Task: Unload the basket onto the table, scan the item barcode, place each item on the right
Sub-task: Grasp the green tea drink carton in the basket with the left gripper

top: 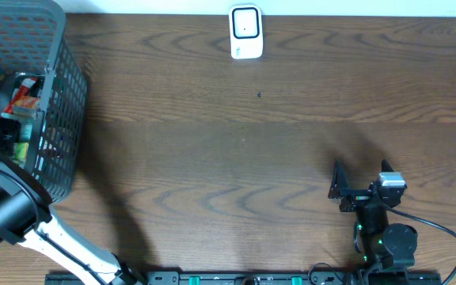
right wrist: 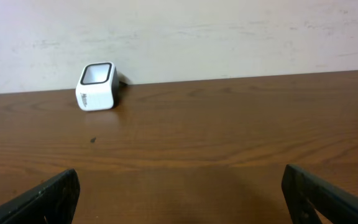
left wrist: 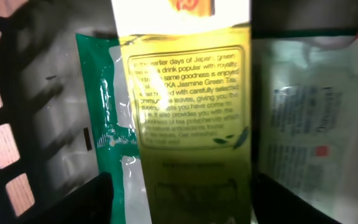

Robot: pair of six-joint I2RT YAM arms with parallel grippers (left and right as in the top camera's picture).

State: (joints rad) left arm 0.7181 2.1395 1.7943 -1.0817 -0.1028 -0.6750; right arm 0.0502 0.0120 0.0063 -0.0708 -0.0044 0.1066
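Yellow-green tea pack (left wrist: 188,112) is sitting in the basket (top: 66,71) at upper left; left gripper (left wrist: 182,190) is straddling it, grip unclear in the blur; right gripper (top: 361,180) is resting at lower right, jaws spread wide

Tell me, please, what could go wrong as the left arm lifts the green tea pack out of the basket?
1. The green tea pack sits tight between a green packet and a white packet, so the left gripper may snag a neighbour.
2. Its film looks glossy, so it might slip.
3. No barcode shows on this face, and the scanner stands far across the table from the basket; the pack may need turning.
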